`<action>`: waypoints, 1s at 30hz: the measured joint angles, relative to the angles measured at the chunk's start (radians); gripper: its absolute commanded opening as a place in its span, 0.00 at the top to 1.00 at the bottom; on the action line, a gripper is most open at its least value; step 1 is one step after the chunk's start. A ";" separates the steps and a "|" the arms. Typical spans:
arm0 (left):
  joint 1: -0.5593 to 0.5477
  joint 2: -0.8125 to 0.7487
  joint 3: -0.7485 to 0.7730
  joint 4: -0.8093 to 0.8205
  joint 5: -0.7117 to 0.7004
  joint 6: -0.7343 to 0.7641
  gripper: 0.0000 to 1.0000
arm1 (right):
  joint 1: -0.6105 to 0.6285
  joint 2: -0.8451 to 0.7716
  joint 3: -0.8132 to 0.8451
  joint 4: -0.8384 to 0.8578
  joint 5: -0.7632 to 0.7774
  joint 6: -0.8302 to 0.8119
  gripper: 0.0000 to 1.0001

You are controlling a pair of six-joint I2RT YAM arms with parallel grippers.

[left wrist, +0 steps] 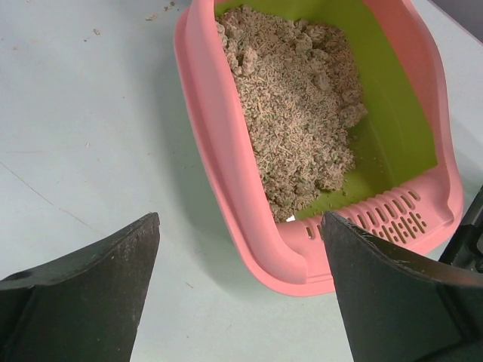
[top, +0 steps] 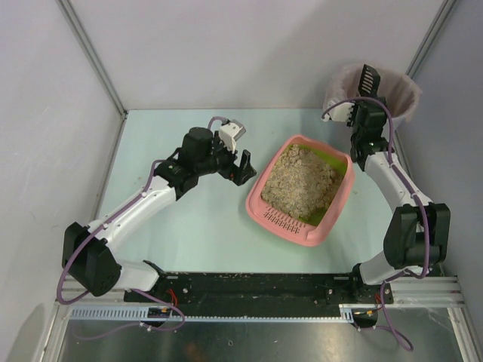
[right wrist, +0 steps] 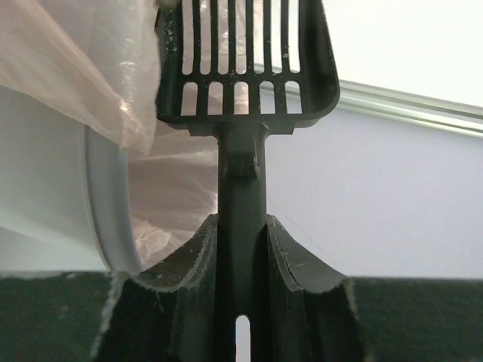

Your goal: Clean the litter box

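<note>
At the near edge of the desk (top: 189, 219), the two arm bases stand on a black mounting rail (top: 256, 285). The left arm reaches up and inward, and the right arm bends up along the right side. The left end effector (top: 243, 167) hovers over bare desk just beside the left wall of the litter box (top: 296, 226), its jaws spread wide and holding nothing. In the left wrist view its two black fingers (left wrist: 90, 294) frame the box's slotted end without touching it. The litter box sits right of the desk's middle, between the two arms, angled so that its slotted rim (left wrist: 392, 215) points toward the arm bases. Beige, clumpy litter (top: 302, 181) is heaped against the left side and far end, leaving the yellow-green lining (left wrist: 400, 113) bare along the right wall. A few specks of litter (left wrist: 155, 15) lie on the desk near the box's far left corner. Farther back, the right end effector (right wrist: 241, 226) is clamped tight on the handle of a black slotted scoop (top: 368, 78), which is held nearly level with its head pointing toward the back. The scoop appears to hang over the mouth of the grey bucket (right wrist: 106, 211) in the far right corner, which is lined with a pinkish bag (top: 407, 94). The scoop head looks nearly clean in the right wrist view.
</note>
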 measured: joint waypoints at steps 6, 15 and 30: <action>0.000 0.000 0.000 0.000 0.011 -0.006 0.08 | 0.003 -0.003 -0.024 0.107 0.019 -0.020 1.00; 0.000 0.000 0.000 0.000 0.011 -0.007 0.07 | -0.011 -0.011 -0.039 0.217 0.000 0.030 1.00; 0.000 -0.003 0.000 0.000 0.011 -0.007 0.07 | -0.225 -0.293 -0.059 -0.043 -0.301 0.592 1.00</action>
